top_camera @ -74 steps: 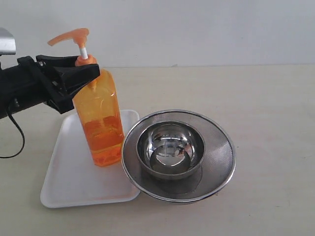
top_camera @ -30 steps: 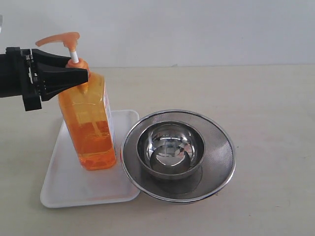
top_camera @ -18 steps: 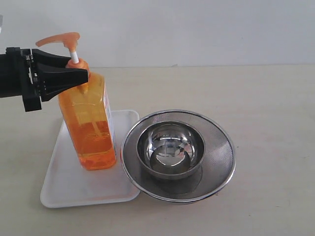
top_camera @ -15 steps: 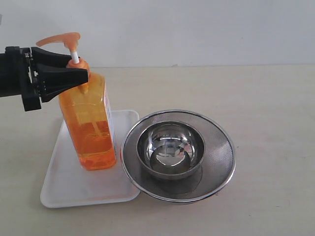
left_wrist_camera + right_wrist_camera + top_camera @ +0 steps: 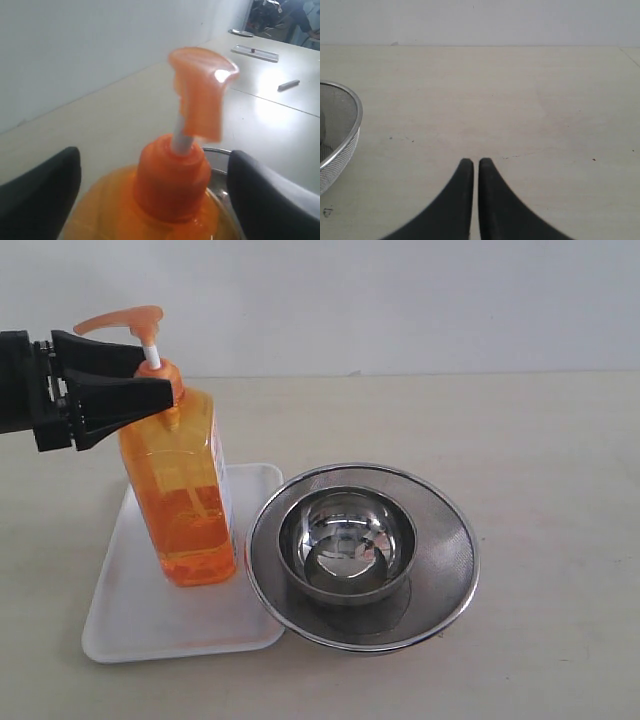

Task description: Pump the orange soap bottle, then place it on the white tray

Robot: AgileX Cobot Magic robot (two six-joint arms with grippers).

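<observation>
Table (image 5: 540, 440): orange soap bottle (image 5: 185, 500) on white tray (image 5: 130, 610), neck within spread left hand (image 5: 160, 373).

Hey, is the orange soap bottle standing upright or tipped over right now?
Upright. The orange soap bottle stands on its base on the white tray, with its neck pointing straight up.

An orange soap bottle (image 5: 185, 495) of glossy, translucent plastic, between the left gripper's (image 5: 163, 375) matt black fingers (image 5: 110, 400), possibly plastic. The white tray (image 5: 130, 610) looks smooth with a soft sheen. A fine steel mesh strainer (image 5: 445, 560) holds a mirror-polished metal bowl (image 5: 345, 540). Pale, matt counter (image 5: 540, 440).
</observation>
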